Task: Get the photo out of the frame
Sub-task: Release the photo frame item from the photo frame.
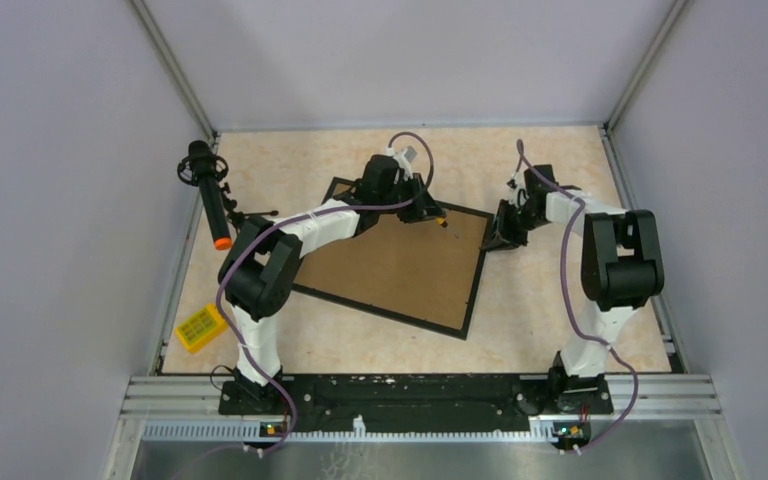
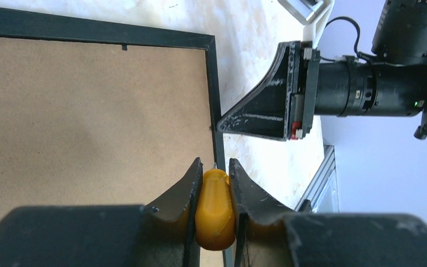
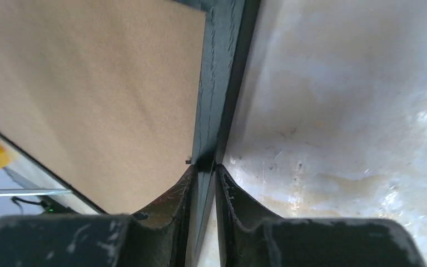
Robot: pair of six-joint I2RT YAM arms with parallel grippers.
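Overhead view: frame (image 1: 400, 265) lies back-up, brown board showing, at centre of worktop (image 1: 560, 300), turned slightly. Left tool (image 2: 216, 165) sits over frame's black border at approx 1 o'clock, fingers closed on a small orange-yellow piece (image 2: 216, 211). Right tool (image 3: 204, 167) is at frame's far-right corner area, approx 2 o'clock, fingers pinching the thin border, one either side. Yellow box (image 1: 201, 327) at 8 o'clock.

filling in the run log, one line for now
frame: back up | left end effector: holds orange object | right end effector: grips frame edge | photo: unseen
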